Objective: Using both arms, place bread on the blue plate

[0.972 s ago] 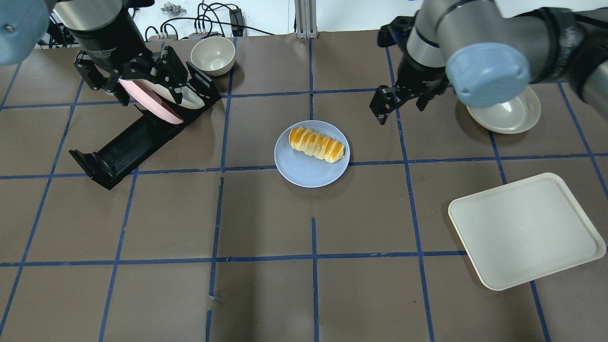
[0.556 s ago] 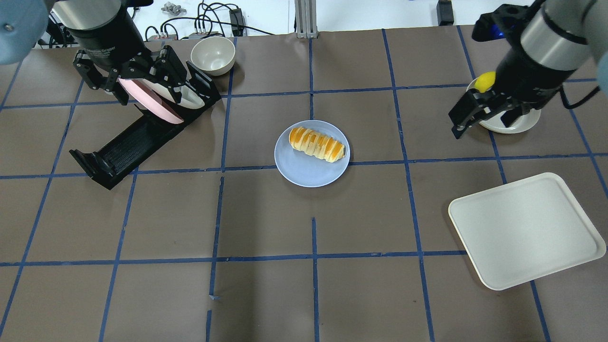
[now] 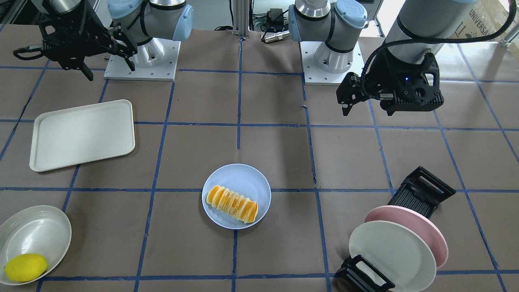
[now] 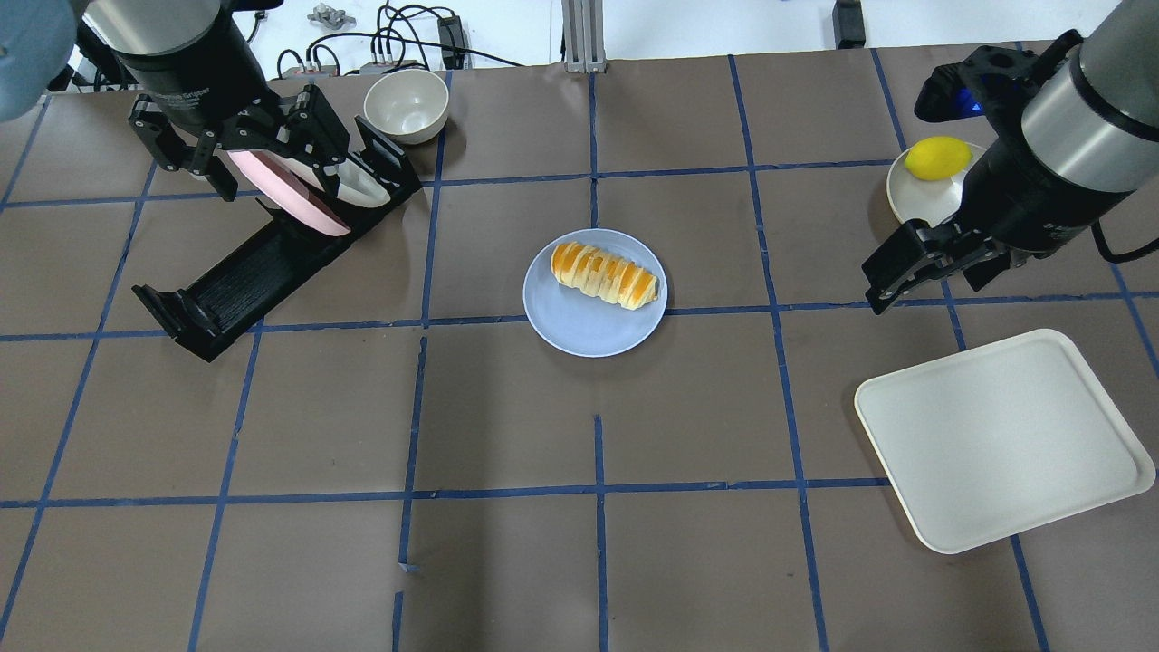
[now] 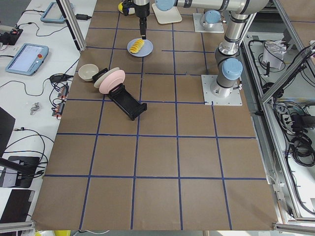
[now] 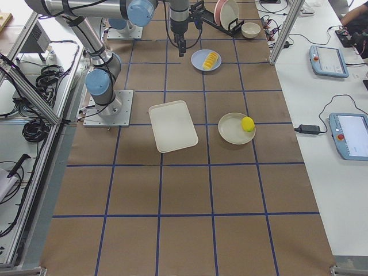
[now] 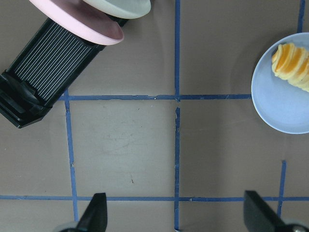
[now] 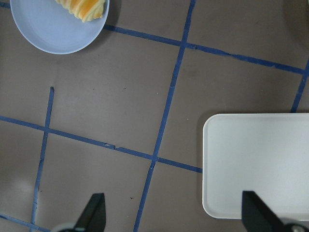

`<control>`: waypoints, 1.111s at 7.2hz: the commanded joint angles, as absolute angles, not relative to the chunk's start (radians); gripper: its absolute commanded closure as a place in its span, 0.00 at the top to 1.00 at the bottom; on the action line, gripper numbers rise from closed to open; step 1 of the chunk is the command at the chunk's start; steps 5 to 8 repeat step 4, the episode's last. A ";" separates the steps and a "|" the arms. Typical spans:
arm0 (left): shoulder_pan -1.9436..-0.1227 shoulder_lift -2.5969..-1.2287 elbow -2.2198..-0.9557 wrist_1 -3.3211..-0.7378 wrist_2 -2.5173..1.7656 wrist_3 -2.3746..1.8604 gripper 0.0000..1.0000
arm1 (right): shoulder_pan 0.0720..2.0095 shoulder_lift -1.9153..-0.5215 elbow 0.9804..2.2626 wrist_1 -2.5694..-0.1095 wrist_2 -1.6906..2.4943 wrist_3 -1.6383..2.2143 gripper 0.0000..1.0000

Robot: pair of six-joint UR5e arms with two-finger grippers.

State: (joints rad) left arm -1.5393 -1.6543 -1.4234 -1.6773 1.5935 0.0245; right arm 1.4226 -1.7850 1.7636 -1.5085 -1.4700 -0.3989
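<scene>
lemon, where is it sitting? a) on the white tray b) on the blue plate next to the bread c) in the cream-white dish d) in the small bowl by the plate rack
C: the lemon lies in the cream-white dish, against its rim, while the blue plate holds only the bread.
</scene>
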 commanded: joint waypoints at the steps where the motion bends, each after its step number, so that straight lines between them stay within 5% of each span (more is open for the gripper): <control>1: -1.539 -1.654 -1.425 -1.678 1.601 0.025 1.00 | 1.471 -1.711 1.677 -1.499 -1.470 -0.373 0.99; 8: -1.533 -1.652 -1.424 -1.697 1.603 0.026 1.00 | 1.511 -1.692 1.661 -1.499 -1.474 -0.356 0.99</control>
